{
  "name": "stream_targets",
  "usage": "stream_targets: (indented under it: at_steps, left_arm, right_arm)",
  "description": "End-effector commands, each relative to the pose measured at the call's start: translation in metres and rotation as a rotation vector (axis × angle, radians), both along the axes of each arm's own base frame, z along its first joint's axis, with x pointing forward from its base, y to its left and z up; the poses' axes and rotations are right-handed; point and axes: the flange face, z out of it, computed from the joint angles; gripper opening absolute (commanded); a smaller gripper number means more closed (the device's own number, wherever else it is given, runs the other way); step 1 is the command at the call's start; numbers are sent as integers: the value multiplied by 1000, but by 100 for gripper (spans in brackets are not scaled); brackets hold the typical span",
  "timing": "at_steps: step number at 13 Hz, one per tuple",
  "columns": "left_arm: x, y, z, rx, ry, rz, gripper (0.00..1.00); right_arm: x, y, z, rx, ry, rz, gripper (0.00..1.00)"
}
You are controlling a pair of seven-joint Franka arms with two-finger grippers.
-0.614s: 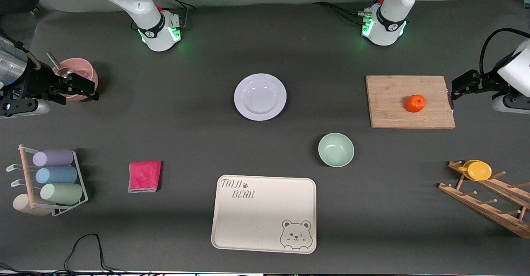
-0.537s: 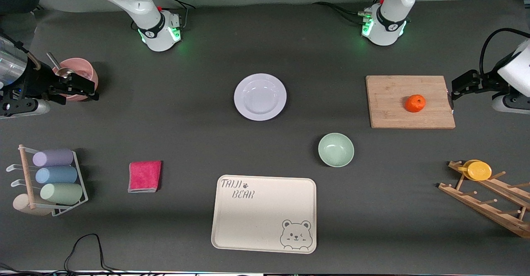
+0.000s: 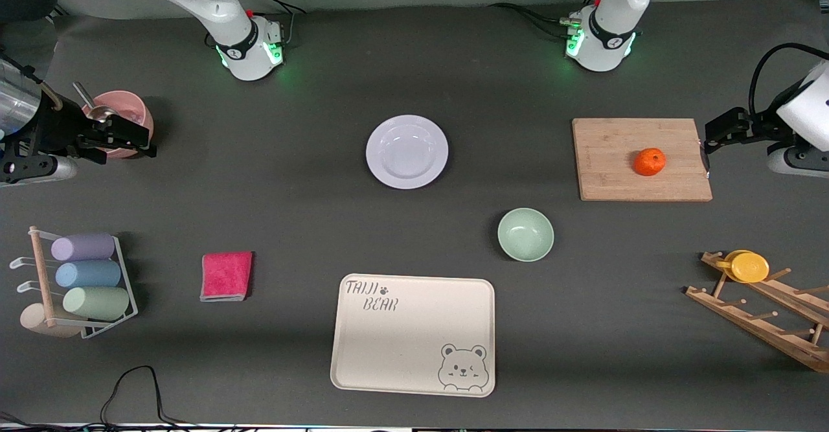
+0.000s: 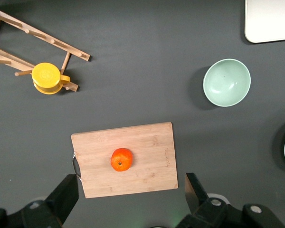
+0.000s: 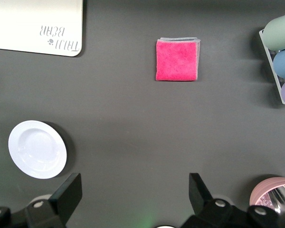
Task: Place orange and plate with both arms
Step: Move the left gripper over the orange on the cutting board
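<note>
Pink bowl [image 3: 123,121] with a metal spoon [image 3: 90,105] in it stands near the table's right-arm edge, under the right gripper [image 3: 133,139], whose fingers are spread and empty. The plate [image 3: 407,151] lies bare at the table's middle. The green bowl [image 3: 525,234] holds nothing. The orange [image 3: 649,161] sits on the wooden board [image 3: 609,179]. The left gripper [image 3: 707,153] hovers wide open and empty over the board's left-arm edge.

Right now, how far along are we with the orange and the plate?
Nothing placed yet. The orange sits on the cutting board; the plate lies bare mid-table. In hand: nothing, the left gripper and right gripper are open, up high. Left: both pickups and placements.
</note>
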Motion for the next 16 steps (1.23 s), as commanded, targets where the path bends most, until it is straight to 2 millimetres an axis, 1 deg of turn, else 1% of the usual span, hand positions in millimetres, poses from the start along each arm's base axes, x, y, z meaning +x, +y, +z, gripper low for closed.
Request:
stream_targets:
  at_steps: [1, 2, 3, 4, 6, 7, 8, 10, 12, 13, 15, 16]
  left_arm:
    - [-6, 6, 9, -8, 9, 11, 100]
    - [-10, 7, 10, 1, 10, 10, 100]
    - [-20, 13, 9, 3, 13, 16, 100]
    - [-35, 32, 7, 3, 15, 22, 100]
    - [-69, 61, 3, 2, 2, 32, 100]
    - [-87, 70, -3, 2, 2, 45, 100]
    - [-107, 72, -10, 3, -1, 40, 100]
    - [-149, 82, -28, -2, 5, 71, 100]
    - [-196, 80, -46, -5, -8, 78, 100]
    - [-205, 79, -49, -6, 1, 78, 100]
    - [-208, 80, -55, -9, 27, 80, 100]
    - [-209, 83, -63, -14, 32, 72, 100]
  right_arm:
    - [5, 3, 7, 13, -14, -20, 100]
    - [7, 0, 4, 12, -6, -12, 100]
    - [6, -2, 4, 11, -4, -18, 100]
    - [7, -5, 5, 3, -5, -28, 100]
    - [8, -8, 8, -2, -15, -35, 100]
    - [7, -8, 7, 0, -11, -34, 100]
    - [9, -8, 6, -1, -9, -39, 100]
    - [8, -6, 8, -2, -13, -33, 100]
    - [9, -7, 7, -1, -18, -30, 100]
    - [10, -8, 7, -1, -20, -25, 100]
    - [10, -8, 8, -1, -22, -25, 100]
    - [10, -9, 6, -1, -18, -32, 100]
